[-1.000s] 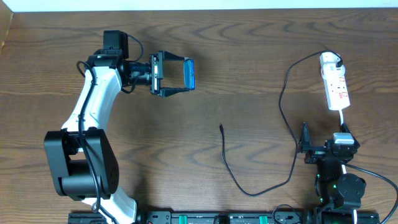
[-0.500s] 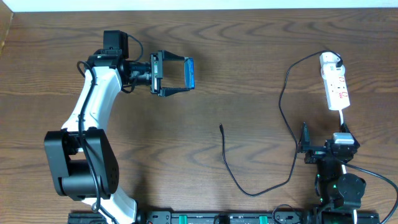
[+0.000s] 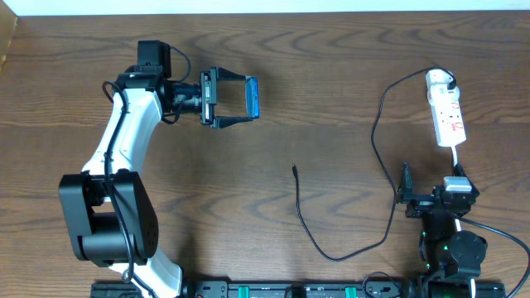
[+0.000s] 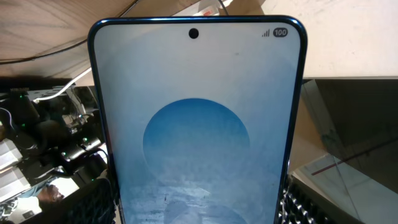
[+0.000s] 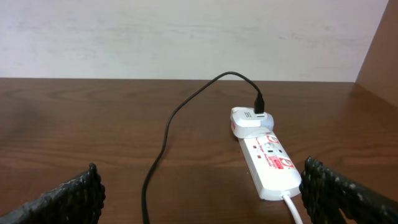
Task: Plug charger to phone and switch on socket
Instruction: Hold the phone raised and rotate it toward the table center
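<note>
- Fingers (image 4: 102, 208) of left gripper (image 3: 240, 101): clenched on the phone (image 3: 252, 98), one pad against each long edge, lit screen turned back toward the wrist camera.
- Nothing moved over the last second: same arm pose, same phone position, same lie of the cable. Reads as a pause with the phone in hand, plugging not yet begun.
- Right gripper (image 5: 199, 186): released, pads spread wide around nothing, parked at the front right of the table and facing the socket (image 3: 445, 116).
- Socket: at far right, well apart from both sets of fingers, white plug (image 3: 439, 80) seated at its far end. Nearer the right arm, so probably that arm's switch to press.
- Charger (image 3: 377, 141): running down from that plug and looping along the front, untouched.
- Plug tip (image 3: 295, 170): lying free mid-table between the arms, well apart from the phone and nearer the front. Phone's port not in view, so alignment cannot be judged.
</note>
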Available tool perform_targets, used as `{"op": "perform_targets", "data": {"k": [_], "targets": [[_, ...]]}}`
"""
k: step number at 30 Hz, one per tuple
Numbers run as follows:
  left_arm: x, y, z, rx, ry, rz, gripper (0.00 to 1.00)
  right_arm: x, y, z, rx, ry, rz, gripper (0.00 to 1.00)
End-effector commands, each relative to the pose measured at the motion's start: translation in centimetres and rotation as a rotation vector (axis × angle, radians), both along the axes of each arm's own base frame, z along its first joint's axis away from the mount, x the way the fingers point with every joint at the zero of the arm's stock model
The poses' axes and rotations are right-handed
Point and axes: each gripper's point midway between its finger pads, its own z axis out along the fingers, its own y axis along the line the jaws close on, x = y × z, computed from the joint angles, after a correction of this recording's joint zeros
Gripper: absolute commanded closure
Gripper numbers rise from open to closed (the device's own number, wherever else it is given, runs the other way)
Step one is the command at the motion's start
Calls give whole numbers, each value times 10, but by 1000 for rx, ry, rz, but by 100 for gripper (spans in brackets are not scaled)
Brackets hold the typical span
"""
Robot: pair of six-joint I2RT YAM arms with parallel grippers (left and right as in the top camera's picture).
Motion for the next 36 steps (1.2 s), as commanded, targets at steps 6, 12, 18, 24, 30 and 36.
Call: {"op": "perform_targets", "data": {"k": [6, 12, 18, 24, 30, 36], "targets": [[-4, -1, 17, -58, -12, -14, 93, 0, 0, 0, 12, -2, -2, 1], [-4, 0, 17, -55, -12, -12, 92, 0, 0, 0, 12, -2, -2, 1], [-4, 0, 17, -55, -12, -13, 92, 0, 0, 0, 12, -2, -2, 1], [-4, 0, 17, -54, -12, -13, 93, 0, 0, 0, 12, -2, -2, 1], [-4, 0, 17, -53, -23, -15, 92, 0, 0, 0, 12, -2, -2, 1], [4, 5, -4, 72, -24, 30, 92, 0, 0, 0, 12, -2, -2, 1]]}}
